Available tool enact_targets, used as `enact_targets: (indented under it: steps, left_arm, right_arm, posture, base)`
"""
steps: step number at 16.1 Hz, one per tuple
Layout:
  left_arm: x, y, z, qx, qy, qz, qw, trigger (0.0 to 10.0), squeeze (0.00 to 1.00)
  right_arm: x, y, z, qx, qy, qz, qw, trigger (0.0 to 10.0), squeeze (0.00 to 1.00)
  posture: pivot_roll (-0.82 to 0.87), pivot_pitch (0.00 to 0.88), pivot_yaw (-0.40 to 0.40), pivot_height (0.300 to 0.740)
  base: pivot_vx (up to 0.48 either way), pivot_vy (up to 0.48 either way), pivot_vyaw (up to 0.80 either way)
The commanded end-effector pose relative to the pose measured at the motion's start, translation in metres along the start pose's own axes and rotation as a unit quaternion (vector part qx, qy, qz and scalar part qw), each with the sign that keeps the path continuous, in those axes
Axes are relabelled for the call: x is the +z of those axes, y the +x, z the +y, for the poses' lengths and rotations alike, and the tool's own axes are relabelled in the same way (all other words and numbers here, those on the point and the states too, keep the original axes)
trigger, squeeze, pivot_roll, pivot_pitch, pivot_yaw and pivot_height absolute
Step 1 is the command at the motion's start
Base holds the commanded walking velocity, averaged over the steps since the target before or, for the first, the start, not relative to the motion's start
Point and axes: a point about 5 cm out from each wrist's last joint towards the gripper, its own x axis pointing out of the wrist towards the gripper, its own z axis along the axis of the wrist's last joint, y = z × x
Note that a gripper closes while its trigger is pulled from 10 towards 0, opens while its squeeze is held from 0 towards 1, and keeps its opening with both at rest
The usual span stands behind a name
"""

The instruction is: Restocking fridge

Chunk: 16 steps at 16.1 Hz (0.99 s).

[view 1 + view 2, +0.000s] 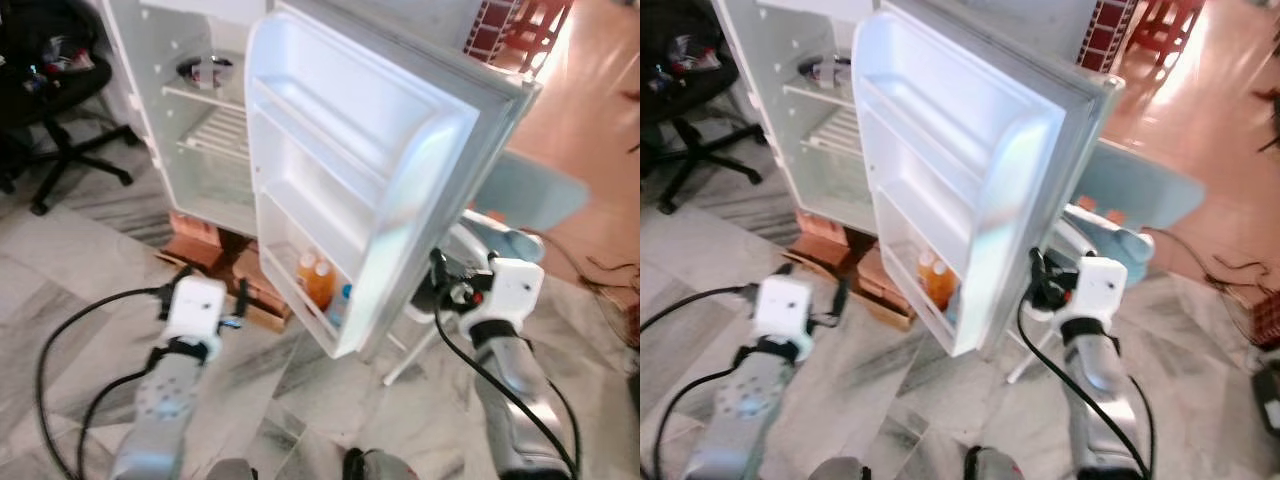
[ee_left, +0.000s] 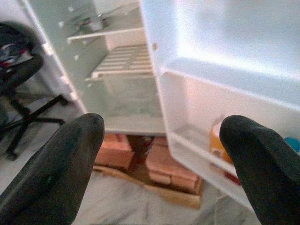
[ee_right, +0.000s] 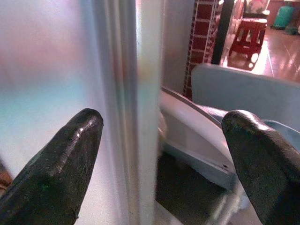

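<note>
A small white fridge (image 1: 190, 150) stands open on a marble floor (image 1: 60, 270), its door (image 1: 370, 150) swung wide. Two orange bottles (image 1: 314, 280) sit in the lowest door shelf, beside what may be a blue-capped item. The right gripper (image 3: 161, 140), fingers apart, is just outside the door's outer edge; the left gripper (image 2: 161, 145), fingers also spread, hovers empty before the cabinet.
</note>
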Motion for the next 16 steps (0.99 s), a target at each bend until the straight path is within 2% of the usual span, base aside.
enact_targets:
  steps: [1,2,3,4,5,9,11,12,13,14,15,16]
  left_arm:
    - [-0.004,-0.002,0.001,0.003,-0.004,0.015,1.000,10.0,0.00]
    - [-0.006,-0.004,0.000,0.002,-0.008,0.023,1.000,10.0,0.00]
    - [-0.017,-0.008,-0.002,-0.001,-0.010,0.052,0.999,10.0,0.00]
    - [-0.019,-0.009,-0.003,-0.001,-0.011,0.059,0.998,10.0,0.00]
    - [-0.025,-0.012,-0.001,0.004,-0.019,0.077,0.997,10.0,0.00]
    - [-0.027,-0.014,0.004,0.018,-0.021,0.083,0.996,10.0,0.00]
    - [-0.028,-0.017,0.000,0.013,-0.025,0.089,0.996,10.0,0.00]
    - [-0.029,-0.017,0.000,0.012,-0.025,0.091,0.995,10.0,0.00]
    - [-0.029,-0.017,0.000,0.010,-0.026,0.093,0.995,10.0,0.00]
    - [-0.028,-0.017,-0.002,0.004,-0.027,0.092,0.995,10.0,0.00]
    - [-0.027,-0.017,-0.003,-0.001,-0.028,0.089,0.996,10.0,0.00]
    - [-0.027,-0.017,-0.003,-0.001,-0.029,0.089,0.996,10.0,0.00]
  right_arm:
    - [-0.003,0.003,-0.002,-0.007,0.002,0.006,1.000,10.0,0.00]
    - [-0.001,0.010,0.000,-0.002,0.006,0.003,1.000,10.0,0.00]
    - [0.007,0.025,0.006,0.006,0.011,-0.011,1.000,10.0,0.00]
    - [0.009,0.029,0.008,0.007,0.010,-0.015,1.000,10.0,0.00]
    - [0.017,0.042,0.010,-0.001,-0.001,-0.027,1.000,10.0,0.00]
    - [0.019,0.061,0.005,-0.055,-0.028,-0.023,0.998,10.0,0.00]
    - [0.027,0.074,0.014,-0.036,-0.007,-0.032,0.999,10.0,0.00]
    - [0.032,0.077,0.024,0.003,0.037,-0.038,0.999,10.0,0.00]
    - [0.034,0.079,0.036,0.050,0.129,-0.029,0.990,10.0,0.00]
    - [0.042,0.075,0.054,0.139,0.214,-0.041,0.966,10.0,0.00]
    - [0.052,0.067,0.065,0.208,0.242,-0.059,0.946,10.0,0.00]
    - [0.063,0.052,0.073,0.288,0.289,-0.071,0.910,10.0,0.00]
  posture:
    - [0.12,0.092,-0.047,0.740]
    - [0.12,0.095,-0.043,0.740]
    - [0.12,0.096,-0.042,0.740]
    - [0.12,0.095,-0.042,0.740]
    - [0.13,0.097,-0.045,0.740]
    - [0.15,0.102,-0.059,0.740]
    - [0.16,0.101,-0.060,0.740]
    - [0.16,0.101,-0.060,0.740]
    - [0.16,0.101,-0.060,0.740]
    - [0.16,0.101,-0.060,0.740]
    - [0.16,0.097,-0.063,0.740]
    - [0.16,0.096,-0.064,0.740]
  base:
    - [0.000,0.000,0.00]
    - [0.000,0.000,0.00]
    - [0.000,0.000,0.00]
    - [0.000,0.000,0.00]
    - [0.000,0.000,0.00]
    - [0.000,0.000,0.00]
    - [0.000,0.000,0.00]
    - [0.000,0.000,0.00]
    - [0.000,0.000,0.00]
    - [0.000,0.000,0.00]
    - [0.000,0.000,0.00]
    - [0.000,0.000,0.00]
